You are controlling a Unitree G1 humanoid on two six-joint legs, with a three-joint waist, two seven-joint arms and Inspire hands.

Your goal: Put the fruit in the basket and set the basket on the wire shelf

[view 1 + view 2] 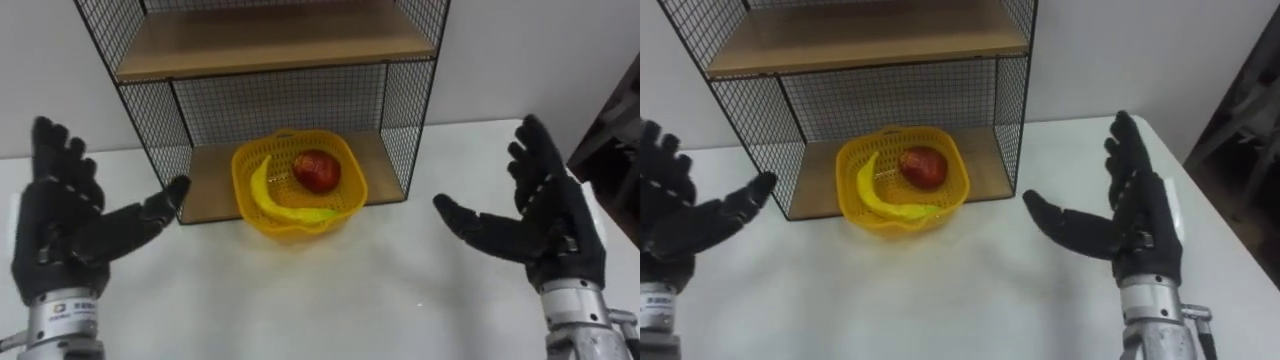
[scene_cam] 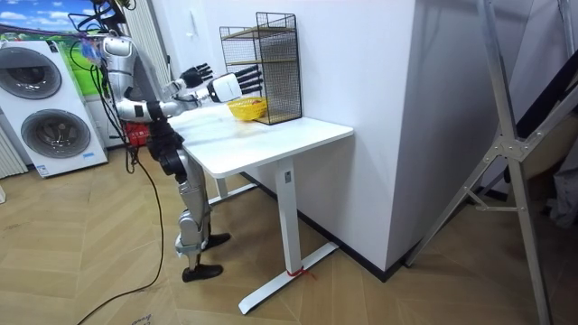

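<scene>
On the lower board of the wire shelf (image 1: pixel 280 100) sits the yellow basket (image 1: pixel 285 228) with a banana (image 1: pixel 262 192) and a red apple (image 1: pixel 316 171) inside it. Its back part lies over the shelf's lower board (image 1: pixel 205 180), while its front rim juts out past the board's front edge. The left robot hand (image 1: pixel 60 225) and the right robot hand (image 1: pixel 555 225) hover well apart on either side of it. Both are released, fingers spread and palms turned inward, and neither touches anything.

The basket looks like thin latticed plastic, so it is probably light and a little springy, with most of the weight coming from the fruit. The apple is round and could roll if the basket tips. The banana is soft and bruises easily. The safest hold would likely be at the rim on two opposite sides, or flat fingers against the front wall to slide it further in, keeping it level. A smooth plastic base should slide readily over the wood.

The eye views show the fruit inside the basket, the overhanging front rim and the pose of the fingers. The room view gives what they cannot. The robot stands upright at the worktop's long front side with both arms stretched toward the shelf. The shelf's whole height rises close to the wall, and washing machines (image 2: pixel 50 117) stand behind the robot.
</scene>
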